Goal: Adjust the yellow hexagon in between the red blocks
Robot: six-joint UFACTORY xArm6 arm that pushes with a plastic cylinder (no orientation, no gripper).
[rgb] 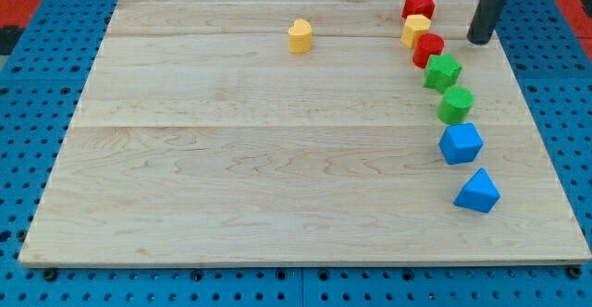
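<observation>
A yellow hexagon (415, 30) sits near the view's top right, touching a red star-like block (419, 5) above it and a second red block (428, 49) below it. The three form a short slanted line. My tip (479, 41) moves low over the board to the right of this line, a short way from the lower red block and touching nothing. The rod rises out of the view's top.
A yellow heart-shaped block (299, 36) stands alone at top centre. Below the red blocks run a green star (442, 71), a green cylinder (455, 105), a blue cube (461, 143) and a blue triangular block (477, 191). The wooden board (231, 159) lies on a blue pegboard.
</observation>
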